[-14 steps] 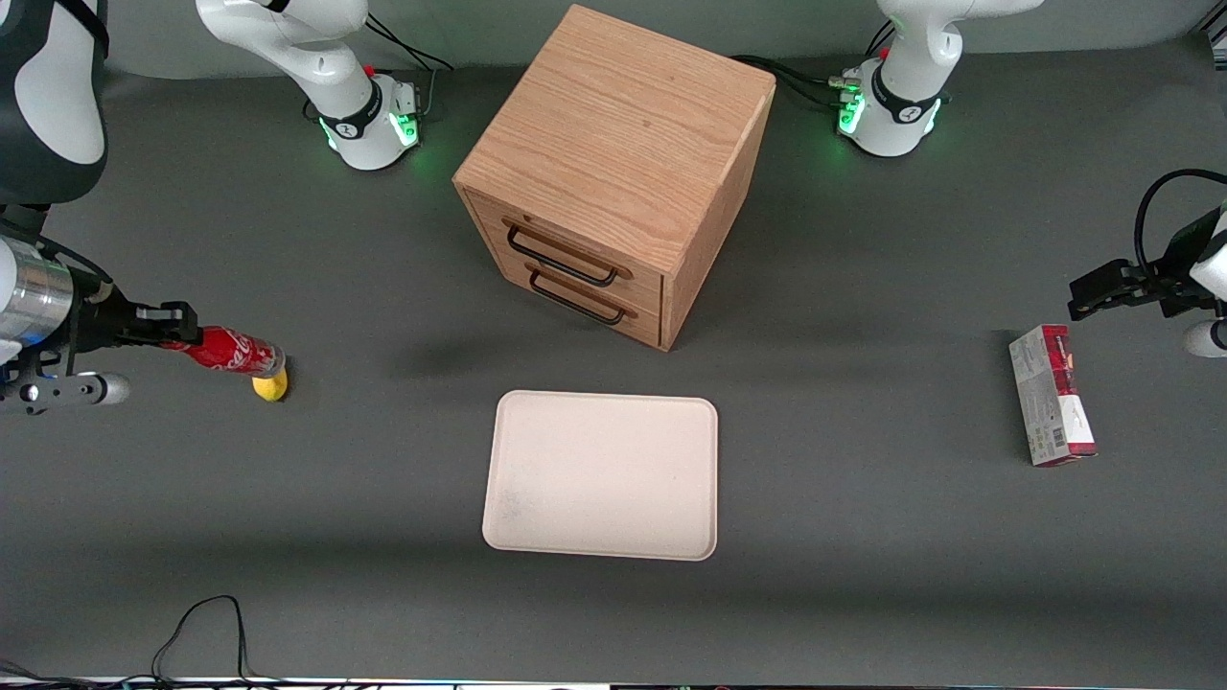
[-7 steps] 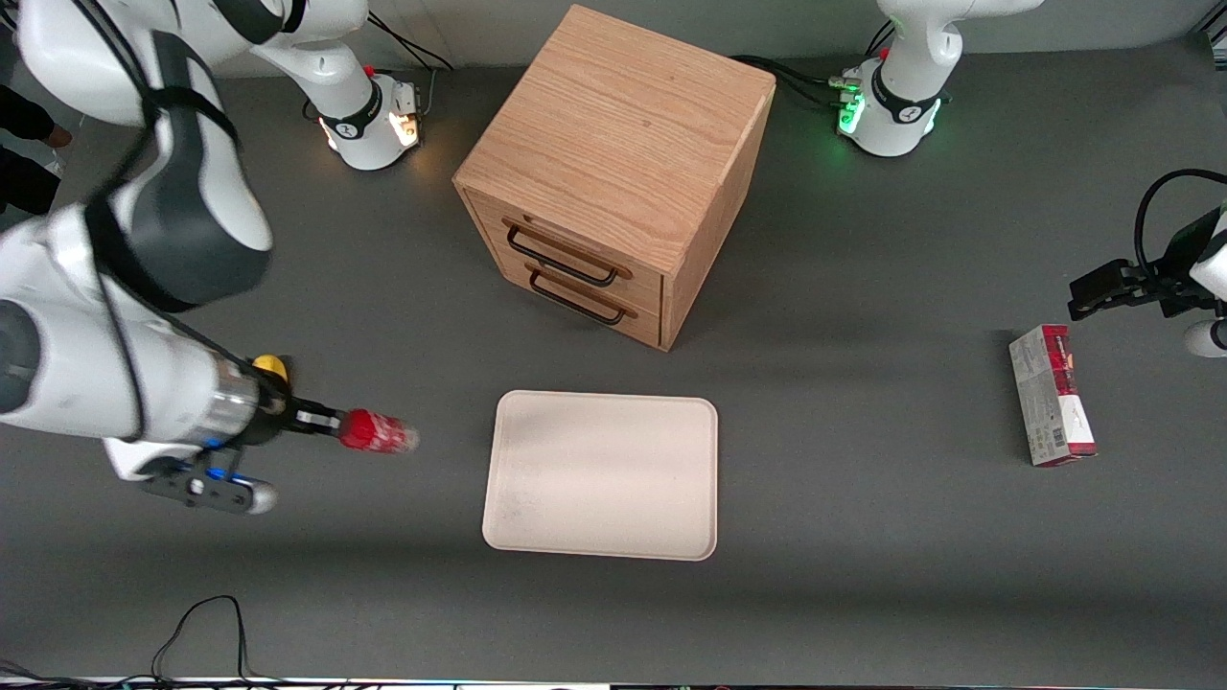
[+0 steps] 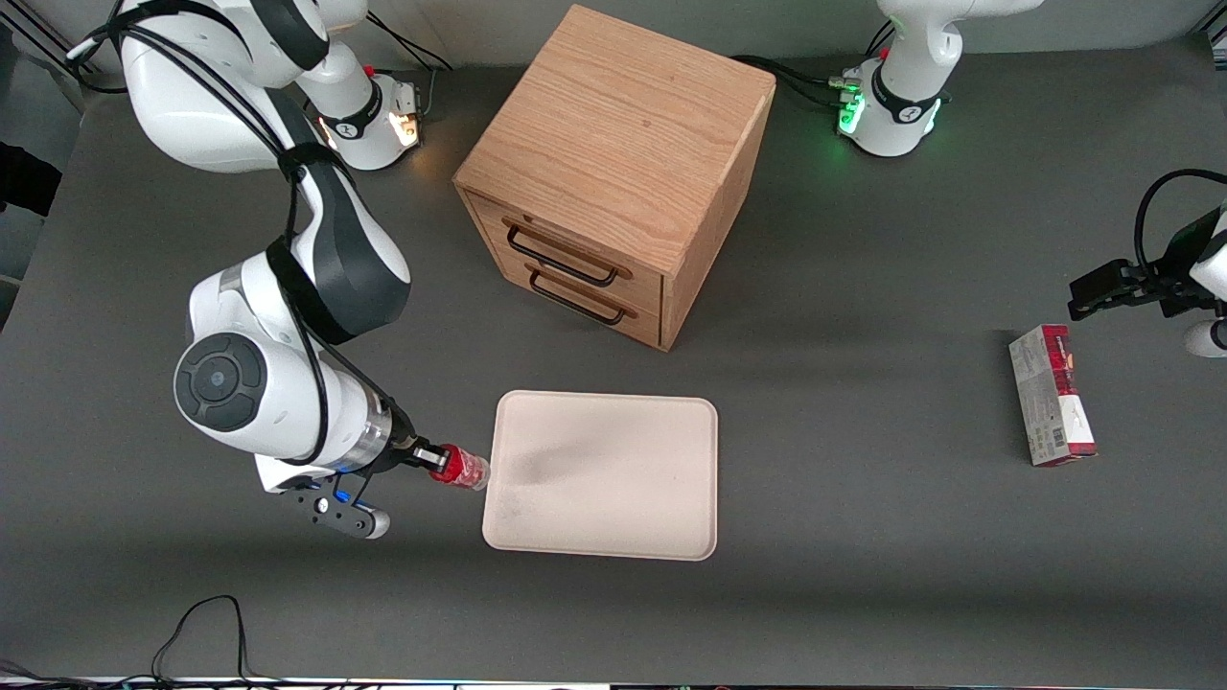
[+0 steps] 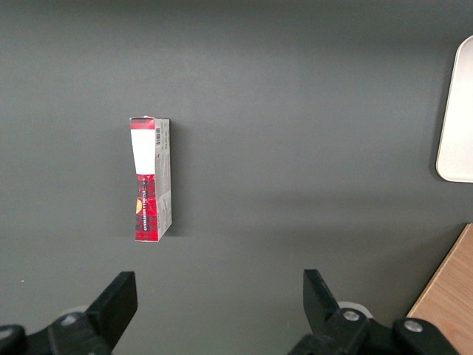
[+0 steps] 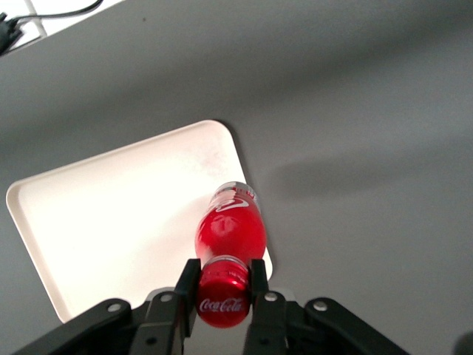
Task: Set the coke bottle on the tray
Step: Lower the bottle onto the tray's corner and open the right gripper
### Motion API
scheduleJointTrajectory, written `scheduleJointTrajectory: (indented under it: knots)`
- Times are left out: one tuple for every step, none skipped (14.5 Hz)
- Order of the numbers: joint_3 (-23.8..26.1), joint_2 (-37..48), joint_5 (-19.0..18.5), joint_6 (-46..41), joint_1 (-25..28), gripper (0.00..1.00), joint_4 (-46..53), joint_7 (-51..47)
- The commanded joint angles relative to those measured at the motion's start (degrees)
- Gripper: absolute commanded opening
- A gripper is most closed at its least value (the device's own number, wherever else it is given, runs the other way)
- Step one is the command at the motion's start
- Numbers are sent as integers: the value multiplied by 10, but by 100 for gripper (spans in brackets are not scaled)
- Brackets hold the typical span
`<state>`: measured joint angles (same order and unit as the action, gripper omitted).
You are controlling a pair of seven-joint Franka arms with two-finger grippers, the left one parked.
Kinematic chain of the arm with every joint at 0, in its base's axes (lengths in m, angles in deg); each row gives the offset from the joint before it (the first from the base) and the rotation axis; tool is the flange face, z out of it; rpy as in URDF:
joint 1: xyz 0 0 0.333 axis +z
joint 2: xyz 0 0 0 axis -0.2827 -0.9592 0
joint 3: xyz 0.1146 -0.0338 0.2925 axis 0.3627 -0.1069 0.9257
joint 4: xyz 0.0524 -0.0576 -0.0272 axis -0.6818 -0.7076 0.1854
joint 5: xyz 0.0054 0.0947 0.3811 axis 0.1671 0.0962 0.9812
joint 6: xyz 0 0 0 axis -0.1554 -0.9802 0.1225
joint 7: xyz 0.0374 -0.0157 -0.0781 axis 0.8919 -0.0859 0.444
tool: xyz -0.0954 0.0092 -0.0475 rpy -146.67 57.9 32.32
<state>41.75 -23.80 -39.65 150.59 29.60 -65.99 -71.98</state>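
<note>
**Bottle held at the tray's edge**

The bottle hangs in my gripper, clamped by its red cap; in my wrist view the two fingers press against the cap's sides, and the bottle points away from me with its clear base farthest out. It is in the air, nearly upright, not resting on anything. From the front its base sits just at the tray's short edge nearest my end of the surface; from my wrist it hangs over a rounded corner of the tray, partly above the cream floor and partly above the grey surface.

The tray lies flat, in front of the wooden cabinet and nearer the front camera than it. The cabinet's two drawers are closed. A red-and-grey carton lies well apart, toward the parked arm's end of the surface.
</note>
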Motion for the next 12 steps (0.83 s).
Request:
scheduleJointTrajectory:
  knots:
    - [1,-45,-45,39,18,0,32,-59]
    - [1,-56,-55,56,24,0,32,-81]
    - [1,-63,-55,74,24,0,32,-89]
    - [1,-72,-55,90,25,0,32,-95]
    - [1,-78,-56,100,27,0,31,-108]
    - [-2,-84,-57,112,34,0,31,-116]
    - [-2,-86,-57,120,36,0,30,-120]
    - [-2,-92,-58,123,36,0,30,-120]
    - [-2,-92,-58,124,38,0,30,-121]
    - [-2,-92,-58,124,38,0,30,-121]
    - [-2,-92,-58,126,38,0,30,-121]
    - [-1,-92,-58,129,38,0,30,-120]
